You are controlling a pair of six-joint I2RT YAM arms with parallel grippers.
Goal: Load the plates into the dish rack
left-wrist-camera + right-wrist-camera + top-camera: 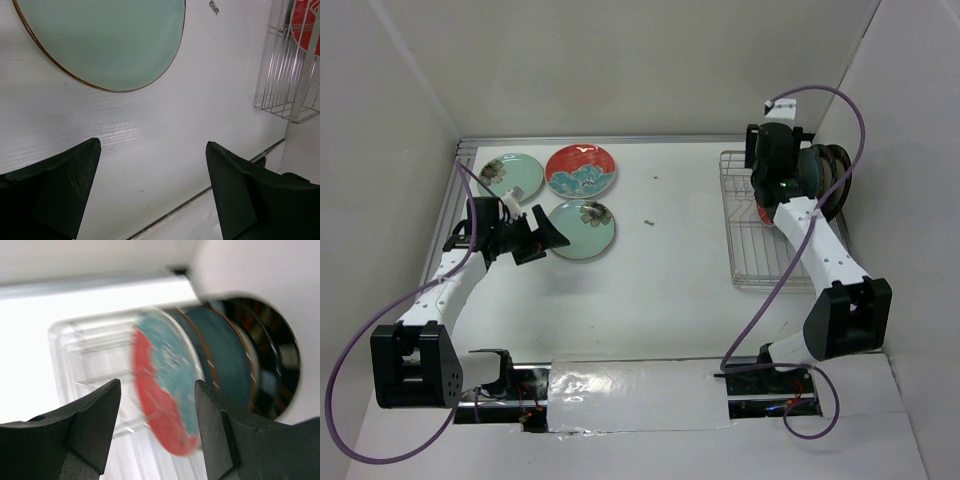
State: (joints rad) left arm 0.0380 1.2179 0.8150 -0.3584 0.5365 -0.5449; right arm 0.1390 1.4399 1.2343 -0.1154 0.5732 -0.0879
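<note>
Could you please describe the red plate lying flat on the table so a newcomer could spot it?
Three plates lie flat at the table's far left corner. The red plate sits at the back right of that cluster. It alone is red with blue flowers; its two neighbours are pale mint.

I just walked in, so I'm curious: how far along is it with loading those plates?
Done: several plates stand upright in the dish rack. In hand: the right pincer is open over a red-and-blue plate standing there. To do: three plates lie on the table: far mint plate, red plate, and nearer mint plate, with the open left pincer beside it.
</note>
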